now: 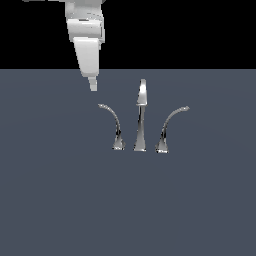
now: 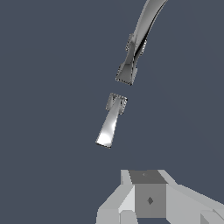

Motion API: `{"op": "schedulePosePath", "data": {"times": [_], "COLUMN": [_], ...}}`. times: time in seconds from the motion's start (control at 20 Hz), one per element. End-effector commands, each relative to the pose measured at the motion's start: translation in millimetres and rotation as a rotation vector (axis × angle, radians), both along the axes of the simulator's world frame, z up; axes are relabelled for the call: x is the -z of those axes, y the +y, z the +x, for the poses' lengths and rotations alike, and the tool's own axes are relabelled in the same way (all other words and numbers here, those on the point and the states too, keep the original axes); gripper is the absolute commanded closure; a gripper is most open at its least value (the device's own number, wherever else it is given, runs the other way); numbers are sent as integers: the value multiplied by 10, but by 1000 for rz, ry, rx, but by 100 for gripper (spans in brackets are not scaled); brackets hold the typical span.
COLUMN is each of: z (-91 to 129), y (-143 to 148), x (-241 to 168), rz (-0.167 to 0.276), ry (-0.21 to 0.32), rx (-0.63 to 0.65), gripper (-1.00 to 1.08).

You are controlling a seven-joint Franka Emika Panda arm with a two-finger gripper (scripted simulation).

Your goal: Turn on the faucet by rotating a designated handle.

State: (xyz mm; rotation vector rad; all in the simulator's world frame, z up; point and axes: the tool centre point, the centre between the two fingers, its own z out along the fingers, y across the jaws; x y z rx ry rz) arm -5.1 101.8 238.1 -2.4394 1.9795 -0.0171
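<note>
- The tool hangs at the exterior view's upper left, on the white arm that comes down from the top edge. Only a narrow tip shows there, and the wrist view gives just the blocky finger bases with no tips, so I cannot tell whether it is open or closed. Nothing appears to be held in it.
- Just below the tool and slightly toward the exterior view's right is the handle, the left curved lever. Its small flared base sits on the grey bench, and its thin tip arcs up and out toward the exterior view's left, ending close under the tool with a clear gap between them.
- The relation that matters: the handle's tip is the part nearest the tool, lying below it and a little to the exterior view's right. The lever's long axis runs from that tip down and rightward to its base, so the tool would probably need to descend beside the tip and push sideways to swing it about the upright base.
- Next rightward stands the tall straight spout of the faucet.
- Farthest right is the matching lever, arcing away to the exterior view's right, well apart from the tool.
- In the wrist view two chrome pieces show ahead of the finger bases; I cannot say surely which is which.
</note>
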Motion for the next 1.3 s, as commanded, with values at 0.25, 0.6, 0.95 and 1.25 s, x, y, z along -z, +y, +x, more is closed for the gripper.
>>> {"op": "schedulePosePath", "data": {"times": [0.25, 0.6, 0.95, 1.25], "z": [368, 618, 735, 738], "y": [-106, -219, -285, -290], "x": [340, 572, 674, 678], "rz": [2, 4, 7, 7], "ry": [4, 6, 7, 8], "rx": [161, 275, 329, 331], "gripper": [108, 108, 108, 108]}}
